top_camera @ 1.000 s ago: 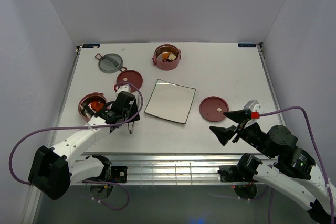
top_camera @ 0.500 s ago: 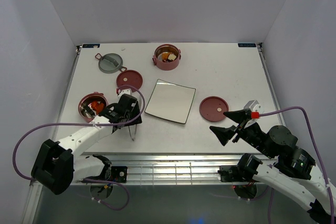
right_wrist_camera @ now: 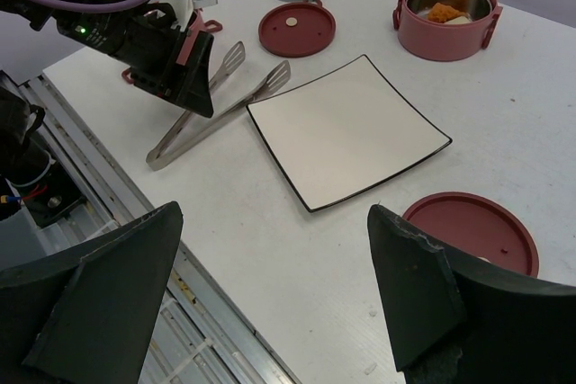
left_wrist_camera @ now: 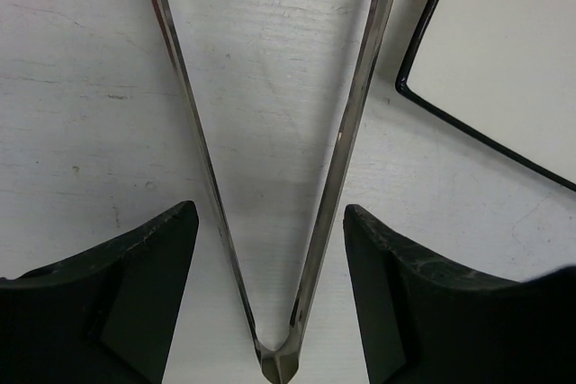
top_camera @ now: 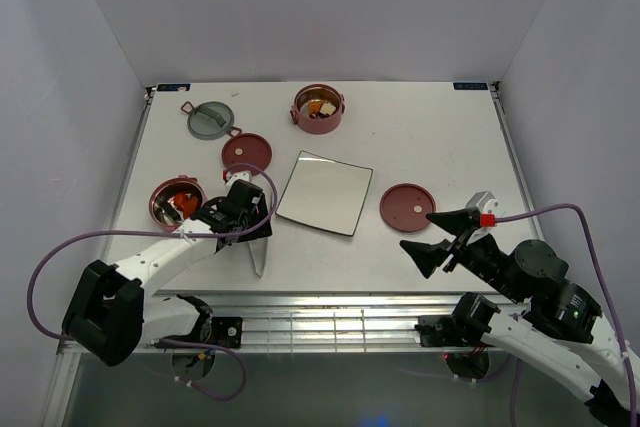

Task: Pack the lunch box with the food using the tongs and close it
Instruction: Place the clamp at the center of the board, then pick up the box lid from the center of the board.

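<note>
Silvery tongs (right_wrist_camera: 220,114), tips in right-wrist view

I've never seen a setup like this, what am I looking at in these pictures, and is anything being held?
Two robot arms, each ending in a two-finger claw, work at a table. One picture looks down from above; the others come from cameras on each wrist. On the table: two red bowls, near and far, with toy food inside, two red lids, a grey lid, a square plate and metal tongs. The left claw is open over the flat-lying tongs; the right claw is open and empty.
</note>
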Motion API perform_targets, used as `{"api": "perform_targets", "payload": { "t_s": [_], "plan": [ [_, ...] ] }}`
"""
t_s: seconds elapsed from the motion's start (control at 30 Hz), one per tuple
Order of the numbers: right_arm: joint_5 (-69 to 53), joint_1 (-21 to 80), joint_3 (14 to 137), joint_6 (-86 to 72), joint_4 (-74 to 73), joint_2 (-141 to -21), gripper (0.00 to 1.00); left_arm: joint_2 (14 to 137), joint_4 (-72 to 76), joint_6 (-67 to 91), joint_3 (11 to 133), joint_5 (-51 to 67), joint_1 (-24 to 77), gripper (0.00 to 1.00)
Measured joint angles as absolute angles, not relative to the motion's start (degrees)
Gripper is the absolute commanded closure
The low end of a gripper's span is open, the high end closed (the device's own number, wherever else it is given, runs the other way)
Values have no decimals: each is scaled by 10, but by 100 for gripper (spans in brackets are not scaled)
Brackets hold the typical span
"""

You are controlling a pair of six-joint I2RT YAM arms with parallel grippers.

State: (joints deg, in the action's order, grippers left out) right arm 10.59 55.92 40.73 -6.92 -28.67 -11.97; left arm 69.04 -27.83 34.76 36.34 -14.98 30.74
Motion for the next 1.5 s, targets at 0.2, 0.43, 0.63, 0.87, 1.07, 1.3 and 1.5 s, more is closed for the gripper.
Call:
{"api": "perform_targets", "payload": {
  "t_s": [0.2,0.43,0.63,0.87,1.07,1.3,1.5],
  "plan": [
    [106,559,407,-69,-287,-119,11,669,-299,347,382,-140,307,13],
    [153,560,407,-90,-281,-142,13,627,-296,328,516,-98,307,2],
    [332,560,489,-122,-269,-375,19,663,-236,320,588,-34,314,2],
    [412,411,568,-114,-249,-553,34,683,-167,324,544,9,381,2],
    [298,186,548,-113,-237,-623,40,652,-139,315,483,0,405,2],
    [131,59,448,-105,-216,-681,48,553,-92,315,408,-22,430,2],
    [60,47,416,-102,-179,-695,48,537,-38,308,343,-44,437,2]
  ]
}}
